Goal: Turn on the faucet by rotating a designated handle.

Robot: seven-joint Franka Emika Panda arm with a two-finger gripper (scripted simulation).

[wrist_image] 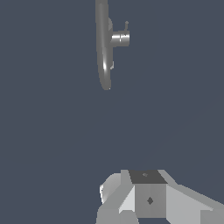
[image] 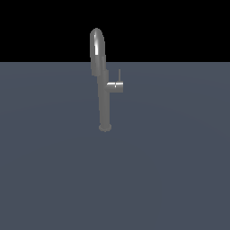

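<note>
- We see a flat, matte slate-blue surface (image: pixel 170 179) filling the lower part of the exterior view, with no seams, edges or texture on it.
- Behind that surface the background is plain black; we make out no walls, furniture or light fixtures.
- In the wrist view the same slate-blue plane runs across the whole picture behind everything else.
- The faucet (image: pixel 104 99) stands upright on the surface a little towards the exterior view's left of centre, its small round base touching the plane.
- Its slim grey column rises to a glossy arched spout whose top crosses into the black background.
- The handle (image: pixel 116 85) juts from the column about midway up, towards the exterior view's right; its thin lever rod points straight up from the stub.
- In the wrist view we see the faucet (wrist_image: pixel 103 48) from above, with the handle (wrist_image: pixel 120 38) sticking out sideways from it.
- We find no brand marks, labels or writing on the faucet, the surface or the robot parts.
- Only pale grey and white blocky parts of the gripper (wrist_image: pixel 148 199) show at the edge of the wrist view, well apart from the faucet.
- Its fingertips are out of sight, so we cannot tell how far apart the jaws stand, and we see nothing held.
- The arm does not appear in the exterior view.
</note>
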